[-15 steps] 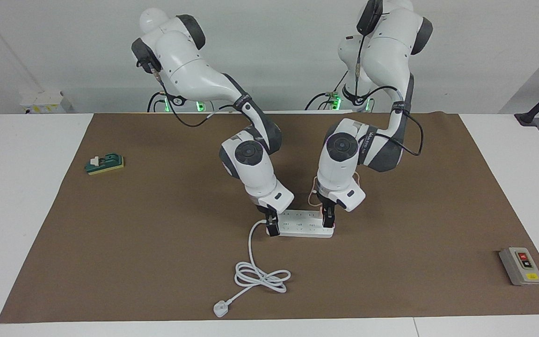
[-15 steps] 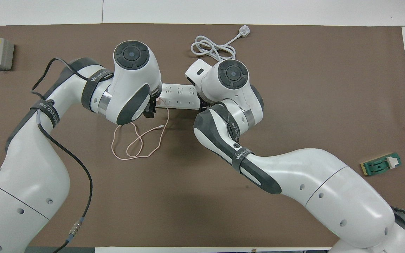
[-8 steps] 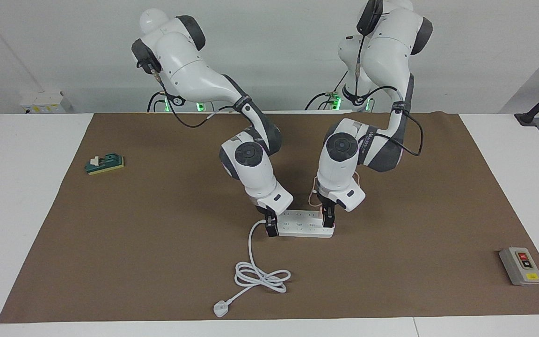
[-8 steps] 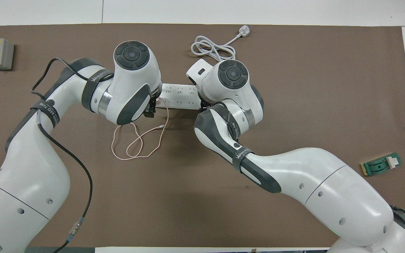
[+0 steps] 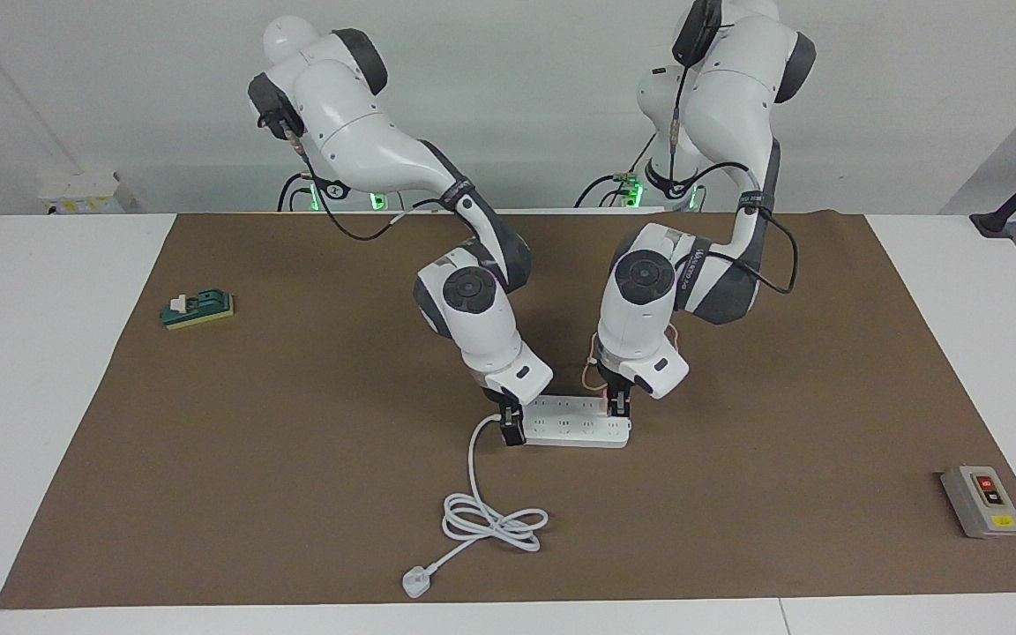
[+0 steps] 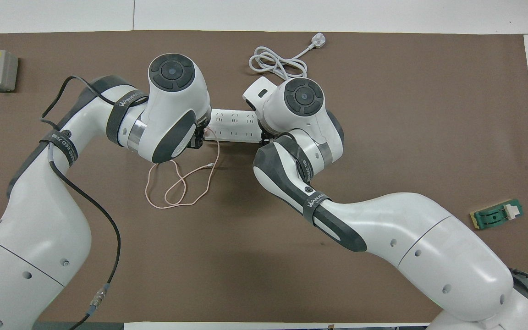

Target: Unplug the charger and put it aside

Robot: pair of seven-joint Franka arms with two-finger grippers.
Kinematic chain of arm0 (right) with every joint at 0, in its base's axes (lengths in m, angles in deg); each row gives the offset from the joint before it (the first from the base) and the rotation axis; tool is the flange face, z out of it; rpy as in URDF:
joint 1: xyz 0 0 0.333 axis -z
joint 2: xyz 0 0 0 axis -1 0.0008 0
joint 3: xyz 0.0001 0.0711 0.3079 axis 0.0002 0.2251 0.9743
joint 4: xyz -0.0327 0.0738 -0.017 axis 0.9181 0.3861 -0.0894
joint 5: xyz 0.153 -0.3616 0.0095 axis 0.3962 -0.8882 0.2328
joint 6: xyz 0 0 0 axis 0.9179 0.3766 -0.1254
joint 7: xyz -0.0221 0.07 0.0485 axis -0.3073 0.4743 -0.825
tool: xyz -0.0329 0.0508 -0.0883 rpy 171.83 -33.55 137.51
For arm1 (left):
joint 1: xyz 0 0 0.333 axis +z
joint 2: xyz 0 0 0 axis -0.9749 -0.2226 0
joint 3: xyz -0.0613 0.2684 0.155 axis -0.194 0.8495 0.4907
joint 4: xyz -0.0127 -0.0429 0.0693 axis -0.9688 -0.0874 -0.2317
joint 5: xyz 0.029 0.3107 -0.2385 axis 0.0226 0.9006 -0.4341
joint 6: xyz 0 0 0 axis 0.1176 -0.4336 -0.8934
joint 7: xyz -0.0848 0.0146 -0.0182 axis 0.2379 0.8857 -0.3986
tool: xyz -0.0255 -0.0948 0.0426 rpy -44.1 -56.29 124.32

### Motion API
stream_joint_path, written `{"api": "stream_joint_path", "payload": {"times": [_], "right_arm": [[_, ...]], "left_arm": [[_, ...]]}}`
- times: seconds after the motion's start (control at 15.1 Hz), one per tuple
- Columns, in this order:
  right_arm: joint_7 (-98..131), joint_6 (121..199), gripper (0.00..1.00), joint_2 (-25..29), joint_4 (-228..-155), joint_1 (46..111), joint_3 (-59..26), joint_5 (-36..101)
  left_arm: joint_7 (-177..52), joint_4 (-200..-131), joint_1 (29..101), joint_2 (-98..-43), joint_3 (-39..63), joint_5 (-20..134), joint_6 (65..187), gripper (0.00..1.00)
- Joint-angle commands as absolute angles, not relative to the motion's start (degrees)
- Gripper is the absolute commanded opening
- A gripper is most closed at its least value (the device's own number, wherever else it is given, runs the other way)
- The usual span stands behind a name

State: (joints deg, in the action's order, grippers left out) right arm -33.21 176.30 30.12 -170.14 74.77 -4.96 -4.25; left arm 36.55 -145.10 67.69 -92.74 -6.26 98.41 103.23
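- The left claw [image 5: 620, 407] is shown lowered onto the end of the white power strip [image 5: 574, 426] that lies toward the left arm's end of the surface [image 5: 252, 459]. Its fingertips are drawn together on the pale pink charger [image 6: 206, 132], which is seen plugged into that end of the strip.
- The charger's thin pink cable [image 6: 179, 188] is laid in loose loops on the brown mat, nearer to the robots than the strip.
- The right claw [image 5: 512, 429] is set down at the other end of the power strip, where the thick white cord [image 5: 481, 511] leaves it. Whether its fingers are open or closed cannot be told.
- The white cord is coiled farther from the robots than the strip and ends in a white plug [image 5: 417, 582] near the edge of the mat.
- A grey switch box [image 5: 982, 501] with a red switch and a yellow label is placed toward the left arm's end of the surface, well apart from the strip.
- A small green block [image 5: 197, 309] is placed toward the right arm's end of the surface, near the mat's edge.
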Motion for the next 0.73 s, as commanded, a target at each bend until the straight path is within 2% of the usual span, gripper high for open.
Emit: {"api": "stream_joint_path", "payload": {"times": [0.0, 0.66], "right_arm": [[-32.4, 177.6, 0.3, 31.4, -169.3, 75.2, -4.1, -5.7], [-32.4, 177.8, 0.29, 31.5, -169.4, 75.1, -4.1, -5.8]], "left_arm": [[37.9, -146.3, 67.1, -92.5, -5.6, 100.8, 104.5, 0.0], [38.0, -146.2, 66.6, -92.7, -5.6, 100.9, 104.5, 0.0]]}}
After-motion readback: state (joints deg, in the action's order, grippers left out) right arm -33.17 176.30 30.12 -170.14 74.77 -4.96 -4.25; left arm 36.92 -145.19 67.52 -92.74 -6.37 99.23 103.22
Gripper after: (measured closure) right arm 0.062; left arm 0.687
